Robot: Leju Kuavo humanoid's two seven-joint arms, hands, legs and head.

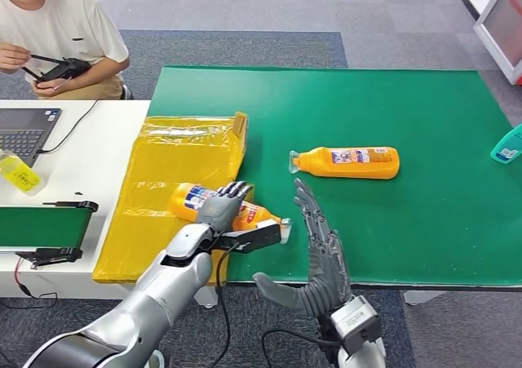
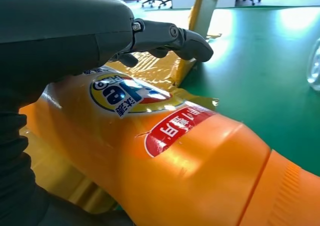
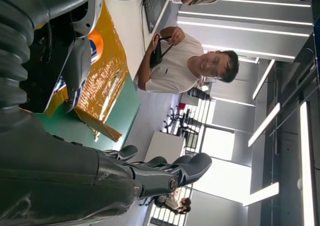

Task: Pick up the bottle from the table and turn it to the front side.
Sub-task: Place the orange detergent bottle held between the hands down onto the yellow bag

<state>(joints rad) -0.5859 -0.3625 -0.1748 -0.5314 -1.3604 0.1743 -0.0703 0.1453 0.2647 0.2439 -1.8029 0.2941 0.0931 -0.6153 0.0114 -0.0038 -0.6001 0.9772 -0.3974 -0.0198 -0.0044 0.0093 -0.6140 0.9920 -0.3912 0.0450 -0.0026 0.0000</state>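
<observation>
An orange bottle [image 1: 186,198] lies on its side at the near left edge of the green table [image 1: 400,221], partly on a yellow plastic bag [image 1: 172,152], its clear cap pointing right. My left hand [image 1: 222,207] lies over its middle. In the left wrist view the fingers [image 2: 177,35] stretch out straight just above the bottle [image 2: 170,161], not wrapped round it; a blue and red label faces up. My right hand [image 1: 320,258] stands upright to the right of the cap, fingers spread, holding nothing.
A second orange bottle [image 1: 347,162] lies on its side mid-table, beyond my right hand. A teal object [image 1: 508,145] sits at the right edge. On the white table at the left are a laptop [image 1: 24,131] and a small green belt [image 1: 43,225]. A person [image 1: 61,25] crouches behind it with a controller.
</observation>
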